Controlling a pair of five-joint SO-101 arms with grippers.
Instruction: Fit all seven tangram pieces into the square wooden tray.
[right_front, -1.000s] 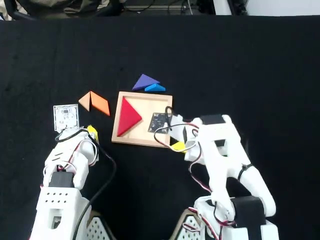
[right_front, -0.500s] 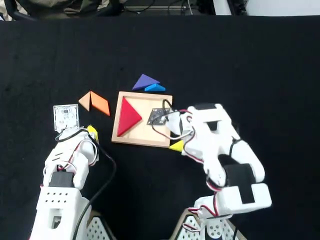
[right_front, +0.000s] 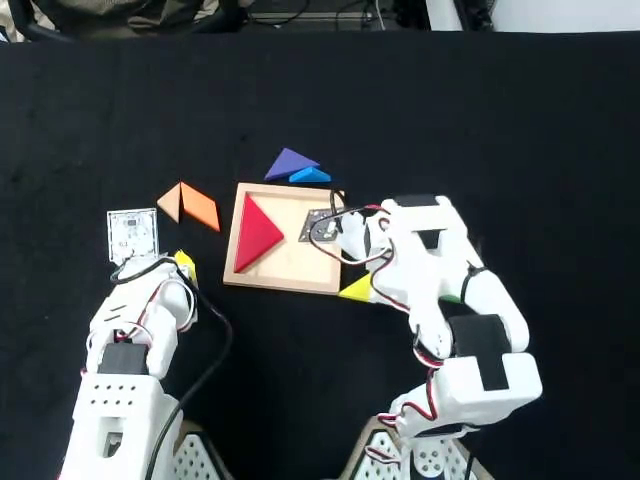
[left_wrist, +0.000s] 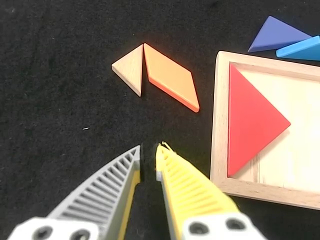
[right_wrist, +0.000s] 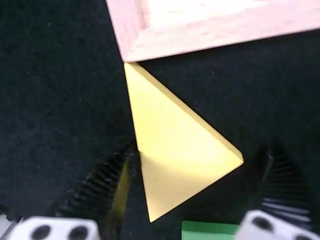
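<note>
The right gripper (right_wrist: 199, 153) stands spread around the yellow triangle (right_wrist: 172, 145) at the tray's (right_wrist: 210, 31) corner, while the left gripper (left_wrist: 148, 148) is closed on nothing.

Our left jaws, one grey and one yellow, stood all but closed low over the black surface (left_wrist: 60, 100). Ahead of their tips we saw a tan triangle (left_wrist: 131, 69) touching an orange parallelogram (left_wrist: 170, 76). Off the yellow jaw's side lay the wooden tray (left_wrist: 220, 120), with a red triangle (left_wrist: 252, 122) inside against the rim nearest the jaws. Beyond the tray, a purple triangle (left_wrist: 277, 34) and a blue piece (left_wrist: 302, 48) lay together.
</note>
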